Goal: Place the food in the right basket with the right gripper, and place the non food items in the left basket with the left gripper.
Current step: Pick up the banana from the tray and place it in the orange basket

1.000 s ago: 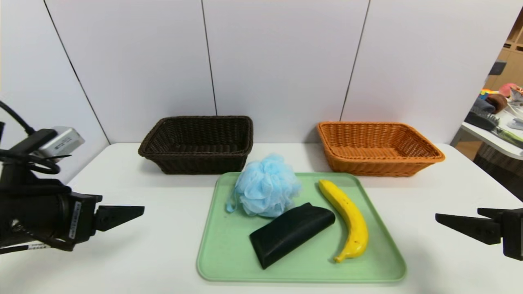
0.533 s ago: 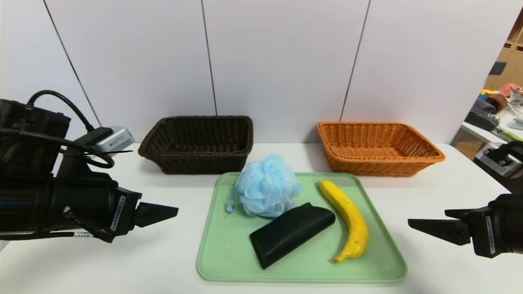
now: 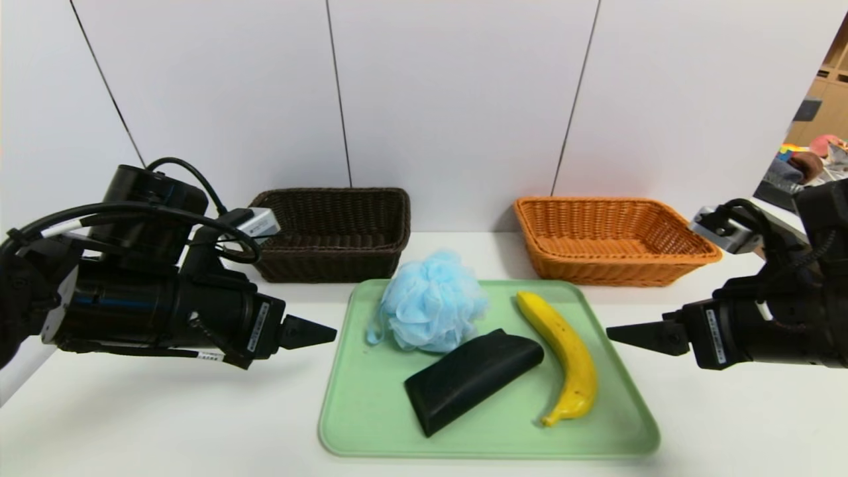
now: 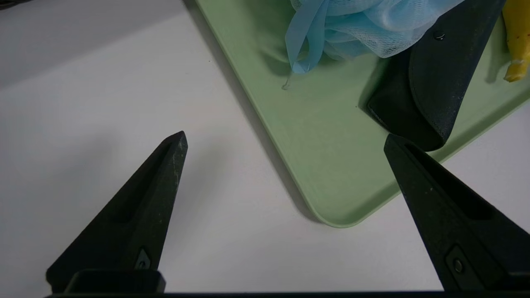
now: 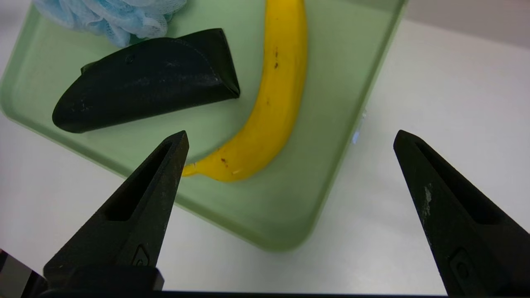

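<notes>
A yellow banana (image 3: 566, 354) (image 5: 273, 99), a black wedge-shaped case (image 3: 472, 379) (image 4: 434, 74) (image 5: 145, 82) and a light-blue bath puff (image 3: 430, 301) (image 4: 364, 20) (image 5: 112, 14) lie on a green tray (image 3: 361, 411). The dark brown left basket (image 3: 328, 232) and the orange right basket (image 3: 613, 238) stand behind the tray. My left gripper (image 3: 324, 332) (image 4: 285, 138) hovers open just left of the tray, nothing between its fingers. At the tray's right edge my right gripper (image 3: 619, 332) (image 5: 290, 136) is open too, above the tray's near corner beside the banana's stem end.
The green tray (image 4: 331, 136) (image 5: 331, 124) sits mid-table on a white tabletop (image 3: 165, 411). White wall panels rise right behind the baskets. Another table with clutter (image 3: 805, 199) stands off to the far right.
Both arms have swung inward toward the tray, the left from the table's left edge, the right from the right edge. Both grippers stay open. The objects have not moved.
</notes>
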`<action>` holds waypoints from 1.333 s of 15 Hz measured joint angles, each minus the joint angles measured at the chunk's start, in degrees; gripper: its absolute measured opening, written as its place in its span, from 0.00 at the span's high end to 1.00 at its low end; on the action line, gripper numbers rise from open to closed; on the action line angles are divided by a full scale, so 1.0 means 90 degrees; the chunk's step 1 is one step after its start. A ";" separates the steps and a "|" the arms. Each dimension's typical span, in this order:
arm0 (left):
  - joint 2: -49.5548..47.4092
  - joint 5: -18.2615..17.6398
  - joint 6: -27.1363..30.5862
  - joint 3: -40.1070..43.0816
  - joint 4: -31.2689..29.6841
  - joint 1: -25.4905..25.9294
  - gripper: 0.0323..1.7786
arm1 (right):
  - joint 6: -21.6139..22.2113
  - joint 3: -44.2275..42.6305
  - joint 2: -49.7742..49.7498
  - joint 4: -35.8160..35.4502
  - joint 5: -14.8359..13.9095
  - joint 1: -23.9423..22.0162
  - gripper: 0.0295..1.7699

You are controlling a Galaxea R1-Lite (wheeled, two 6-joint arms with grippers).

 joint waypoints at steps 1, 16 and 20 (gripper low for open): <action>0.0081 0.0000 -0.0009 -0.0019 0.0003 -0.0031 0.05 | -0.0005 -0.0157 0.0230 -0.0022 -0.0019 0.0129 0.03; 0.0229 0.0186 -0.0127 -0.0008 0.0003 -0.0087 0.05 | 0.0870 -0.2343 0.2713 0.1145 -0.1543 0.1027 0.03; 0.0226 0.0190 -0.0140 -0.0005 0.0003 -0.0087 0.05 | 0.0886 -0.2528 0.2983 0.1151 -0.1774 0.1032 0.03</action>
